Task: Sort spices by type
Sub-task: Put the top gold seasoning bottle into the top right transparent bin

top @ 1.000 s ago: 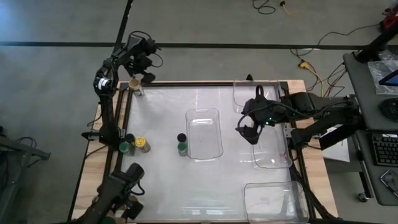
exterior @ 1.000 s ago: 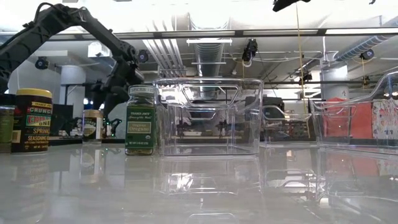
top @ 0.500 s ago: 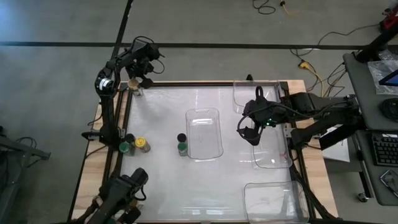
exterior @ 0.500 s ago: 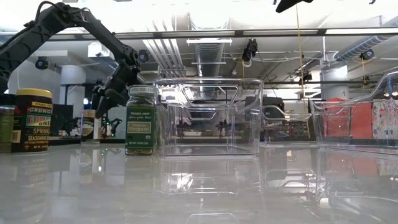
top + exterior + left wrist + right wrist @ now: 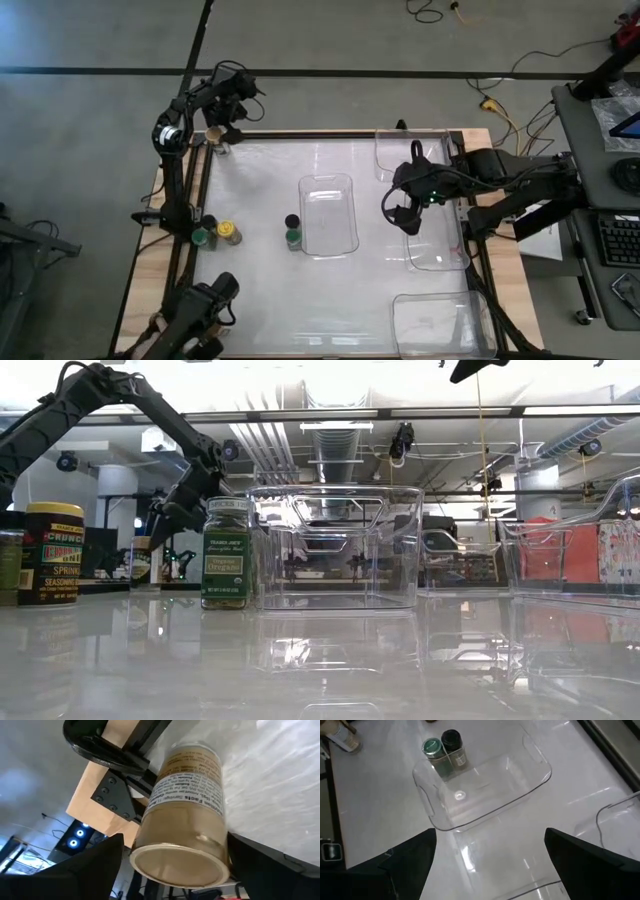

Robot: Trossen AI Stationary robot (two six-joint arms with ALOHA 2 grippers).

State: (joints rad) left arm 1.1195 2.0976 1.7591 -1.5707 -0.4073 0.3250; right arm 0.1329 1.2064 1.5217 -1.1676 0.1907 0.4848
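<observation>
Both arms are dark, built of black tubular links joined by rounded, bulky joint housings. The left arm point(image 5: 186, 105) carries a round joint cap with a pale ring marking, and black cable loops run along its upper links near the left end effector point(image 5: 228, 108). The right arm point(image 5: 520, 185) is thicker through its links, and a small green light glows on the wrist just behind the right end effector point(image 5: 402, 214). Each end effector has two flat, matte black fingers point(image 5: 410, 862) with broad, angular, wedge-like outlines and no visible markings.
</observation>
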